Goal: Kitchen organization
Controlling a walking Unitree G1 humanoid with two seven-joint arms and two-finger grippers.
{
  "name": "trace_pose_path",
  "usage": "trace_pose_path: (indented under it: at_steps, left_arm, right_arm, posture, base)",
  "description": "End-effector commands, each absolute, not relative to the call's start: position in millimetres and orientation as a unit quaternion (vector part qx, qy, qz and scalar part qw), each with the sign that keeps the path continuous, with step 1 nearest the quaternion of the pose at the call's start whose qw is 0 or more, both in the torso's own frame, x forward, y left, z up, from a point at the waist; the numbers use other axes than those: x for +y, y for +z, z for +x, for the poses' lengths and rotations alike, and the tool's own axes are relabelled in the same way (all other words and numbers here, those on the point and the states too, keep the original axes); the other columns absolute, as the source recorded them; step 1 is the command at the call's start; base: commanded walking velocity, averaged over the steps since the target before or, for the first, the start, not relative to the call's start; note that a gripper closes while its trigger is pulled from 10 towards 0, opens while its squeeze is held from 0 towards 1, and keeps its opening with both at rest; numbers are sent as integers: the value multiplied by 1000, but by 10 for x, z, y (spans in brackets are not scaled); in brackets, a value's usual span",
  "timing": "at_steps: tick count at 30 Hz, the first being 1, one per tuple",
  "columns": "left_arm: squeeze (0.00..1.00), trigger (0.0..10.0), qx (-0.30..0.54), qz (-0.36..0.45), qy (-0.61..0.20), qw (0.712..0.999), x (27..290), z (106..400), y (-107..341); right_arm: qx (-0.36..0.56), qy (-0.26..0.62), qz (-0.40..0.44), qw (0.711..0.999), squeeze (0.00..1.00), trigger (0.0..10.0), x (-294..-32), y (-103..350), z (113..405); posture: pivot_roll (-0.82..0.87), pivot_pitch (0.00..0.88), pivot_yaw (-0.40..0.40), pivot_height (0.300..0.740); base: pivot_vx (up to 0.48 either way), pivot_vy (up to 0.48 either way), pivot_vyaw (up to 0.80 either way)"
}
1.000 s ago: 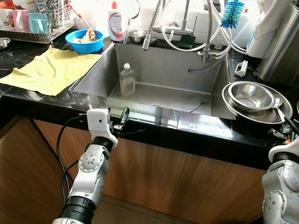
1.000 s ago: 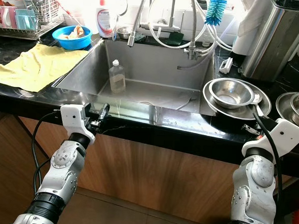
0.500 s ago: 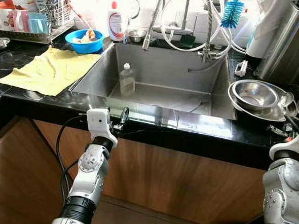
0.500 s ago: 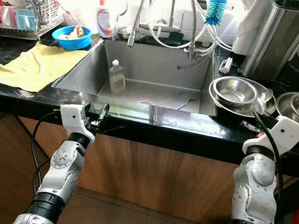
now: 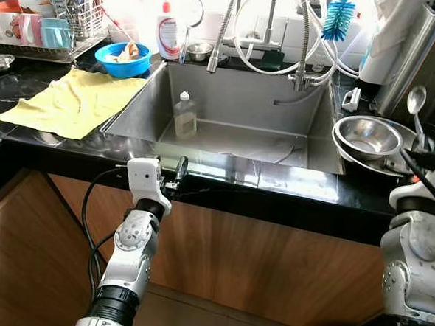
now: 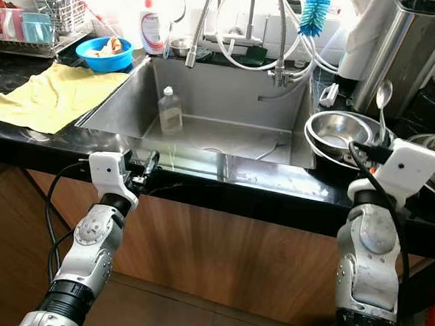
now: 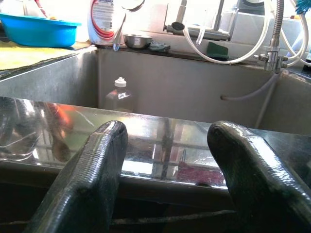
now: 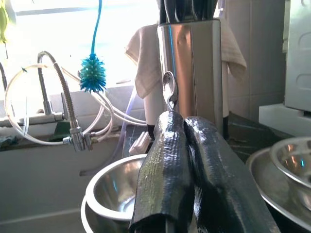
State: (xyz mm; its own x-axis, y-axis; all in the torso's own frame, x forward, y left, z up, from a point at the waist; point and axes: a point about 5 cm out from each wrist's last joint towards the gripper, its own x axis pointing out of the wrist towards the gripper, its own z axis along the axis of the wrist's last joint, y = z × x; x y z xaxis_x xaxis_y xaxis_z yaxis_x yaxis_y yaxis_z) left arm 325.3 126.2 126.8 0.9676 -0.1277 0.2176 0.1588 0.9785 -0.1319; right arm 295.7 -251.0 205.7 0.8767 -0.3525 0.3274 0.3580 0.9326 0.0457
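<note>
The right gripper point(image 6: 375, 147) has its jaws clenched on a spoon point(image 6: 384, 95), held upright above the bowls point(image 6: 337, 133) on the counter point(image 5: 275, 189). Keep it vertical and clear the rims. The left gripper point(image 5: 179, 169) idles at the sink point(image 5: 228, 112) edge, jaws released.

Head stereo pair looks forward and down from above onto the sink point(image 5: 234, 127) and black counter point(image 5: 49, 141), both eyes sharing it all; left wrist view sits low at the counter edge facing the sink; right wrist view looks close over the steel bowls point(image 8: 114, 199).
</note>
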Motion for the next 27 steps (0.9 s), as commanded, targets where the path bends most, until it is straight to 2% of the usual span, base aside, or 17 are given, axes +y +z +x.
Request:
trace_pose_path:
  at_steps: [1, 3, 6, 15, 17, 27]
  left_arm:
    - [0, 10000, -107, -75, -68, 989, 1275, 3269, 1297]
    - [0, 10000, -107, -75, -68, 989, 1274, 3269, 1296]
    - [0, 10000, -107, -74, -68, 989, 1272, 3271, 1297]
    - [0, 10000, -107, -72, -66, 989, 1282, 3273, 1296]
    - [0, 10000, -106, -73, -67, 989, 1275, 3270, 1289]
    - [0, 10000, -106, -72, -65, 990, 1287, 3271, 1288]
  right_arm:
    - [-184, -168, -21, 968, 0, 10000, -2480, 2155, 2978]
    - [-184, -160, -18, 970, 0, 10000, -2464, 2154, 2990]
    - [-163, -98, -21, 982, 0, 10000, -2350, 2148, 3087]
    - [-123, -2, -26, 992, 0, 10000, -2275, 2248, 3312]
    - [-85, 43, -48, 994, 0, 10000, -2197, 2172, 3389]
    - [-16, 122, -51, 991, 0, 10000, -2059, 1954, 3504]
  posture:
    - [-120, 0, 25, 740]
    - [-120, 0, 25, 740]
    - [-117, 0, 24, 740]
    - [-118, 0, 23, 740]
    - [-118, 0, 22, 740]
    - [-107, 0, 16, 740]
  base:
    - [0, 0, 0]
    - [0, 0, 0]
    - [0, 0, 0]
    - [0, 0, 0]
    - [0, 0, 0]
    - [0, 0, 0]
